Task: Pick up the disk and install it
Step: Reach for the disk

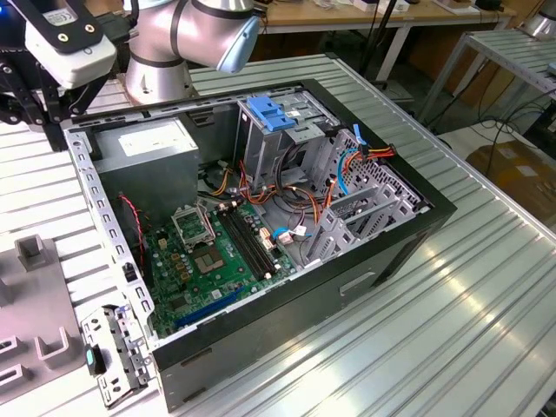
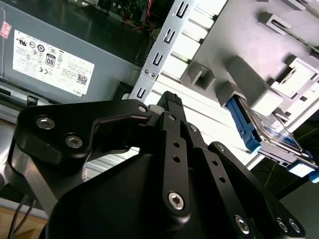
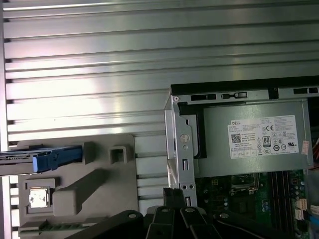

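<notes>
The disk (image 2: 277, 137) is a flat silver drive with blue side rails. It stands on edge in a slot of the grey fixture plate (image 2: 239, 35) beside the computer case. In the first wrist view, the disk (image 3: 35, 158) is at the edge of the same grey fixture plate (image 3: 89, 184). My gripper (image 2: 172, 99) is shut with nothing in it and hangs above the case's metal rim, near the power supply. The gripper (image 3: 173, 195) is well apart from the disk. In the exterior view my arm's wrist (image 1: 65, 43) sits at the top left.
The open black computer case (image 1: 365, 261) lies on the ribbed aluminium table (image 1: 486, 295). Inside are the grey power supply (image 1: 143, 143), the green motherboard (image 1: 217, 261), coloured cables and the bare-metal drive cage (image 1: 282, 143) with a blue tab (image 1: 271, 115).
</notes>
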`<action>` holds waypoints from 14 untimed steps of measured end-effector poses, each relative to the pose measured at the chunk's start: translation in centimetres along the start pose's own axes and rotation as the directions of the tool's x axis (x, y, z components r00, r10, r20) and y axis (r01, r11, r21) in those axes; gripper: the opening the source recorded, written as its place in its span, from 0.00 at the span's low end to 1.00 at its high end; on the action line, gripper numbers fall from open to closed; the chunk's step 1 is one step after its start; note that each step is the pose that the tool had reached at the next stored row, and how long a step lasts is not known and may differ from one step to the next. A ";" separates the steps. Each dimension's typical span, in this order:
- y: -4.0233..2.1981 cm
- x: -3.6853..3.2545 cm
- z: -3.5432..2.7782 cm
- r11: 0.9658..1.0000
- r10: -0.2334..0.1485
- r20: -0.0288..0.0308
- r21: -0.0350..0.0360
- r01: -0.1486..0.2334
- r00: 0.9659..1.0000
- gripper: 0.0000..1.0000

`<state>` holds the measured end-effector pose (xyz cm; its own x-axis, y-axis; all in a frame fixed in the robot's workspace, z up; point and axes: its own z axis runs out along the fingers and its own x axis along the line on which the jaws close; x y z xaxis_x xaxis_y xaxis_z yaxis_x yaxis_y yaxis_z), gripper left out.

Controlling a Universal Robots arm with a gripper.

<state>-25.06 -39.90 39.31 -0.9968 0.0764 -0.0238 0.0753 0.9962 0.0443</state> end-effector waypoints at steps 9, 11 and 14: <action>-0.09 1.16 -0.02 1.000 0.000 0.000 0.000 0.000 1.000 0.11; -0.11 1.40 -0.03 1.000 0.000 0.000 0.000 0.000 1.000 0.11; -0.14 1.80 -0.04 1.000 0.000 0.000 0.000 0.000 1.000 0.11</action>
<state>-26.86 -39.89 39.30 -0.9968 0.0765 -0.0237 0.0754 0.9962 0.0443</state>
